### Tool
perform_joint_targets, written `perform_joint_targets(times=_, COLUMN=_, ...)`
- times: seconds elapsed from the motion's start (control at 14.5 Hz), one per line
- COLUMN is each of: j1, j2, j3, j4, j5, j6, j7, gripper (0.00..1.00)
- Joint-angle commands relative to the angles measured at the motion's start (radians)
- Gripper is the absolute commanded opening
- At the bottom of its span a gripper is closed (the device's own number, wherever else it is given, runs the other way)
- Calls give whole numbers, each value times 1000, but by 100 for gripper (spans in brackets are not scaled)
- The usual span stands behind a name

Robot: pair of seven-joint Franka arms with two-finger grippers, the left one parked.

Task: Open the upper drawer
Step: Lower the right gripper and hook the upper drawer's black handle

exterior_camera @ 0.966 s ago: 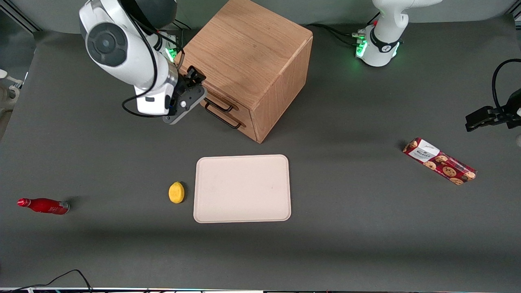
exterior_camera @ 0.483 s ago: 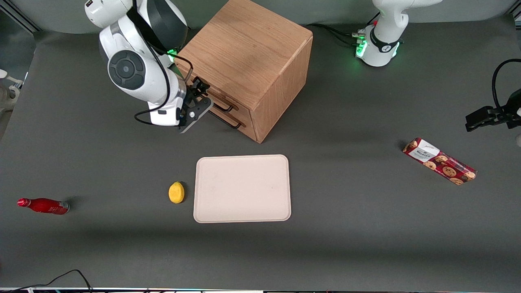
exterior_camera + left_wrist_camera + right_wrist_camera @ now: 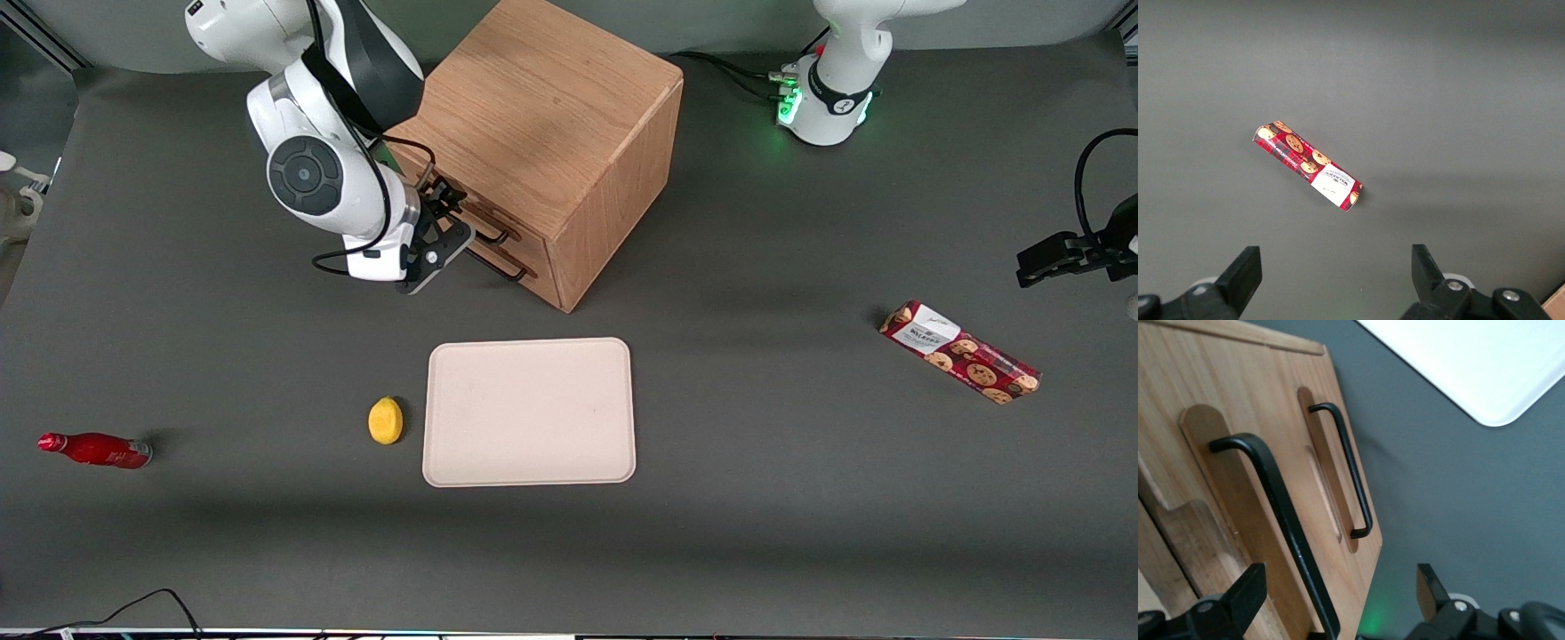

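I have the gripper [image 3: 442, 233] right in front of the cabinet [image 3: 542, 133], level with the upper drawer [image 3: 462, 212], which sits shut at the top of the cabinet's face, because its black handle [image 3: 1281, 520] is there to pull it open by. My wrist view shows the fingers [image 3: 1238, 597] spread wide with that bar running between them, nothing gripped yet; the lower drawer's handle [image 3: 1345, 470] lies clear beside it
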Motion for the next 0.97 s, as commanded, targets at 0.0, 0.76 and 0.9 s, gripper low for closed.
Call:
perform_joint_targets(times=0.0, j1=9, j2=-6, j3=-6, j4=-25, j5=34, j6=19, j7=-34, gripper=100)
perform_joint_targets(times=0.76, j1=14, j2=60, j3=-4, j4=-23, j5=35, j6=33, j7=-38, gripper=100)
perform_joint_targets(times=0.9, j1=14, j2=61, j3=-4, j4=-23, j5=32, j6=45, j7=-40, gripper=100)
